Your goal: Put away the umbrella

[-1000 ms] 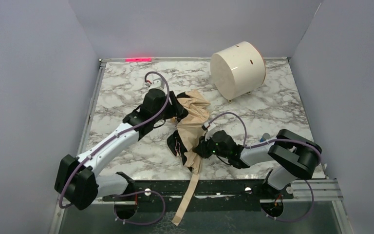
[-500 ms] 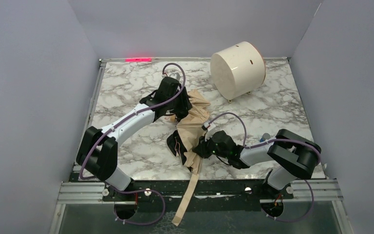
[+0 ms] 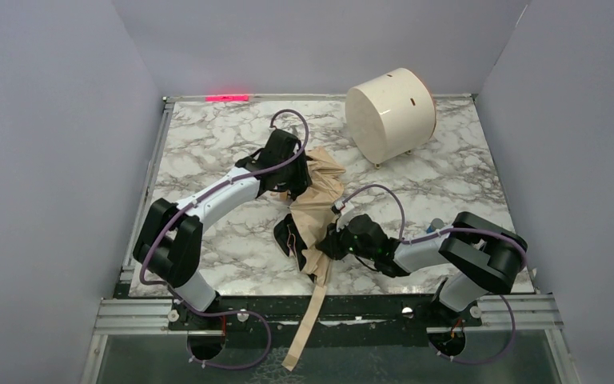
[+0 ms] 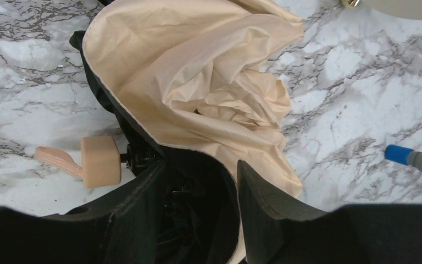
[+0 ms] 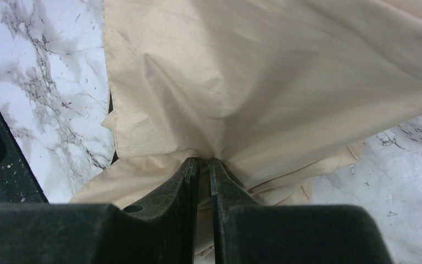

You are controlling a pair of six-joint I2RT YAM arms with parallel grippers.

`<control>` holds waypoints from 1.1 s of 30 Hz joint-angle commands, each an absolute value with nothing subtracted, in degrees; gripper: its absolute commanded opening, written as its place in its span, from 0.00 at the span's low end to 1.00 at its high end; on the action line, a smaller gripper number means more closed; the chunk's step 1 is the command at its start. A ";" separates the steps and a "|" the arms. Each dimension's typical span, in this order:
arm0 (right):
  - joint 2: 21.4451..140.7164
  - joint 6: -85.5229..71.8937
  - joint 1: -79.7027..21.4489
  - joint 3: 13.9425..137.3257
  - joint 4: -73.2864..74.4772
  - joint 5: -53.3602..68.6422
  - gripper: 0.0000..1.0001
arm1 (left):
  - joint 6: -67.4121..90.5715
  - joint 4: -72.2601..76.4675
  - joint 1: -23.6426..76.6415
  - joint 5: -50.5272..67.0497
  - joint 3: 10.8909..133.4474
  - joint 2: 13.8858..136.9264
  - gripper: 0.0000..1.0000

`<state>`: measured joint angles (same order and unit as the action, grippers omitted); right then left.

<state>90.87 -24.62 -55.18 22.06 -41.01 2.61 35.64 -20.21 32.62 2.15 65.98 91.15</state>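
Sagging crinkly beige-fab. umbrella

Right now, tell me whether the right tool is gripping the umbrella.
Yes, the right tool pinches a fold of the umbrella.

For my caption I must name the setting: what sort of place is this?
Most likely a robot test cell in a laboratory. Plain grey walls box in a marble-patterned table, and the left arm and the right arm are mounted at a metal rail on its near edge.
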 commanded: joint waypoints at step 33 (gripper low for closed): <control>95.38 -25.23 -56.43 21.96 -34.49 1.97 0.18 | 28.30 -0.51 32.34 18.87 46.70 64.02 0.19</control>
